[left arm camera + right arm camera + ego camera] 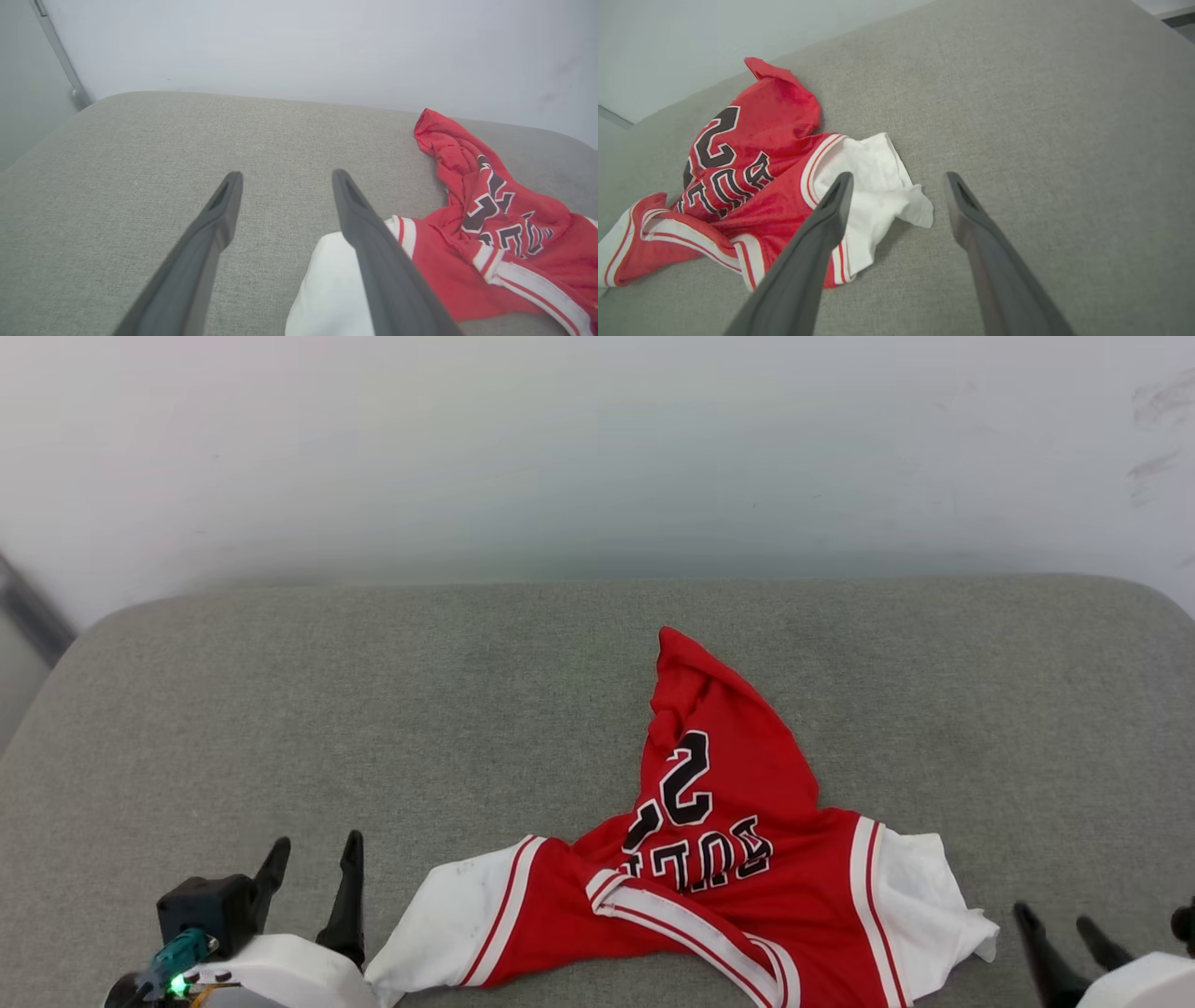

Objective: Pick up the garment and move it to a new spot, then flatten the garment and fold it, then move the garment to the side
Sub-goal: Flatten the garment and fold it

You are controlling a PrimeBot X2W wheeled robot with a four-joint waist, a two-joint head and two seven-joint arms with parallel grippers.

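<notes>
1. Head view: the garment [728, 859] lies crumpled on the grey bench [373, 709], right of centre and close to the near edge. Its red body is bunched into a peak toward the wall, with a white sleeve splayed to each side. Your left pincer [317, 845] sits at the lower left, fingers spread and empty, just beside the left sleeve [448, 915]. Your right pincer [1053, 915] sits at the lower right, also spread and empty, near the right sleeve [924, 887].

2. Left wrist view: the left pincer [287, 175] points mostly at bare bench, and only one finger crosses the left sleeve [327, 280]. I'd judge you need to shift toward the striped trim, so both fingers straddle cloth before you close.

3. Right wrist view: the right pincer [900, 176] has the right sleeve [873, 186] partly behind one finger, its loose corner lying between the two. The pick-up looks not yet begun. Aim for the firmer striped seam rather than that thin corner, press low into the padding, and lift both sides evenly so the garment hangs open.
</notes>
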